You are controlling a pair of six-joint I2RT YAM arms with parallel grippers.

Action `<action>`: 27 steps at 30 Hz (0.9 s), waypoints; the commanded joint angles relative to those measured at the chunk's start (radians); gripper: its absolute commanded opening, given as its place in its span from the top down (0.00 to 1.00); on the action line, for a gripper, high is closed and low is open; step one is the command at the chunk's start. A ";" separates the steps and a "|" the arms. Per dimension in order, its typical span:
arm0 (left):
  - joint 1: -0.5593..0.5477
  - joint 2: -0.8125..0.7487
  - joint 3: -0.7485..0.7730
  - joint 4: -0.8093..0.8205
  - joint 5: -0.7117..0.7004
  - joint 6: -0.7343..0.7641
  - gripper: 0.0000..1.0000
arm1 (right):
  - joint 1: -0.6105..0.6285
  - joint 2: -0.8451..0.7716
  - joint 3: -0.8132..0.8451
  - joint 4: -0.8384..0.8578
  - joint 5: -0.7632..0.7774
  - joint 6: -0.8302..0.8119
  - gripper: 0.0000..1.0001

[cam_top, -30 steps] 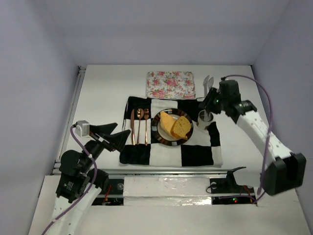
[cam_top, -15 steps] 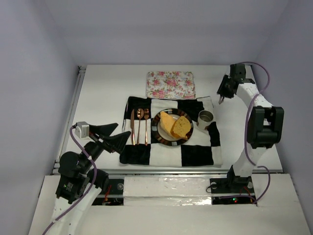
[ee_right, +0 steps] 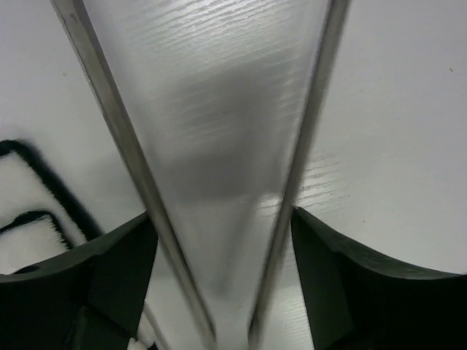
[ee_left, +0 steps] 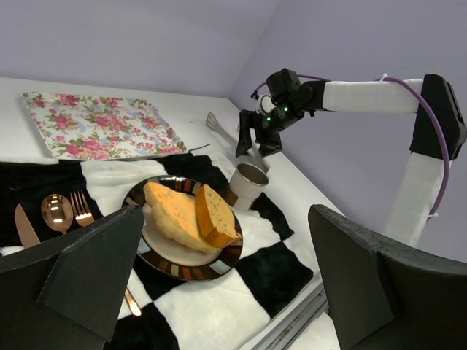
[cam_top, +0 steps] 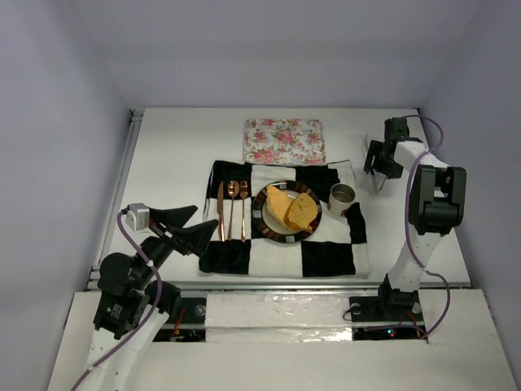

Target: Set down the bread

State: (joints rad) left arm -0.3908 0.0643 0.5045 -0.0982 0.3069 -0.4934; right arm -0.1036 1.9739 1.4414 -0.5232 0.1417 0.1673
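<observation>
Two pieces of bread lie side by side on a dark-rimmed plate [cam_top: 264,226]: a longer pale yellow-orange wedge [cam_top: 278,204] and a shorter browner chunk [cam_top: 303,210]. Both show in the left wrist view, wedge [ee_left: 171,211] and chunk [ee_left: 215,215]. My left gripper [cam_top: 191,228] is open and empty, high at the near left of the cloth, apart from the plate. My right gripper [cam_top: 378,163] is at the right of the table, past the cup, open around metal tongs [ee_right: 131,160] whose two arms run between its fingers; the tongs [ee_left: 219,125] slope down toward the table.
A black-and-white checked cloth [cam_top: 326,257] lies under the plate. A metal cup [cam_top: 342,195] stands right of the plate. A knife, spoon and fork [cam_top: 232,208] lie left of it. A floral tray [cam_top: 284,140] sits behind the cloth.
My right arm has swung back from above the cup to the table's right side and folded up, tongs still in the gripper. The bread and my left arm have not moved.
</observation>
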 commanded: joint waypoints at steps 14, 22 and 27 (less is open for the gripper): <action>0.001 -0.001 0.005 0.040 -0.024 0.016 0.01 | 0.002 -0.439 0.007 0.116 -0.188 0.332 0.09; 0.001 0.015 0.019 0.015 -0.075 0.012 0.01 | 0.002 -0.973 -0.413 0.331 -0.594 0.557 0.69; 0.001 0.032 0.023 -0.003 -0.091 0.003 0.01 | 0.002 -1.373 -0.645 0.322 -0.807 0.615 1.00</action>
State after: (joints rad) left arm -0.3908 0.0753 0.5041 -0.1173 0.2371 -0.4927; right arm -0.1032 0.7078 0.9020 -0.1951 -0.4561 0.7067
